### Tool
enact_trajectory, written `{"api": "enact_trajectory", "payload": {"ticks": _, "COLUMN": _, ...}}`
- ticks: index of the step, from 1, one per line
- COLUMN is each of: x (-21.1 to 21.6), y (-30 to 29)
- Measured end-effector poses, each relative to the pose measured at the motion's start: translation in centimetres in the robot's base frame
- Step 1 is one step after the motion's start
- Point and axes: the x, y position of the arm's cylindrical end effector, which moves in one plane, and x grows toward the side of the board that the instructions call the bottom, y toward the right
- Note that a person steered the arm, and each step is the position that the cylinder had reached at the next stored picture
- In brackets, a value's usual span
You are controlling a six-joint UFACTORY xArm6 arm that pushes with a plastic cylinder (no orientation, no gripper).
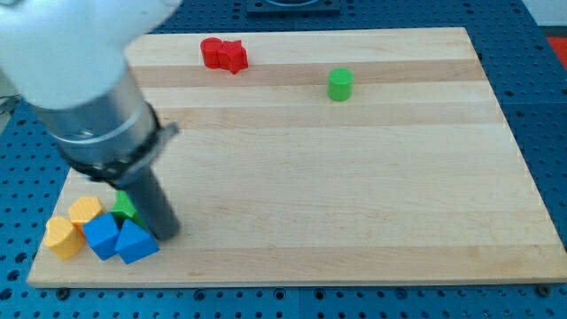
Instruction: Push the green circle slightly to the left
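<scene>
The green circle [339, 84] stands alone on the wooden board [354, 177] near the view's top, right of centre. My tip [166, 234] is far from it, at the view's bottom left, where the dark rod comes down beside a cluster of blocks. The tip touches or nearly touches a blue block [135, 242] and stands just right of a second green block [125, 207], whose shape is partly hidden by the rod.
Two red blocks [222, 54] sit together at the view's top, left of the green circle. At the bottom left lie two yellow blocks [86, 211] [62, 237] and another blue block [102, 235]. The arm's large body covers the top left.
</scene>
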Motion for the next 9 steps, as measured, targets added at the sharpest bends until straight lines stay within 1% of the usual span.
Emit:
{"api": "enact_trajectory", "payload": {"ticks": 1, "x": 1.7, "y": 9.6}}
{"api": "enact_trajectory", "payload": {"ticks": 2, "x": 0.0, "y": 20.3}}
{"api": "enact_trajectory", "payload": {"ticks": 3, "x": -5.7, "y": 29.5}}
{"api": "enact_trajectory", "payload": {"ticks": 4, "x": -13.2, "y": 35.0}}
{"api": "enact_trajectory", "payload": {"ticks": 5, "x": -20.1, "y": 36.0}}
{"api": "enact_trajectory", "payload": {"ticks": 6, "x": -24.1, "y": 33.6}}
{"api": "enact_trajectory", "payload": {"ticks": 8, "x": -25.9, "y": 23.2}}
{"api": "enact_trajectory", "payload": {"ticks": 9, "x": -26.0, "y": 19.2}}
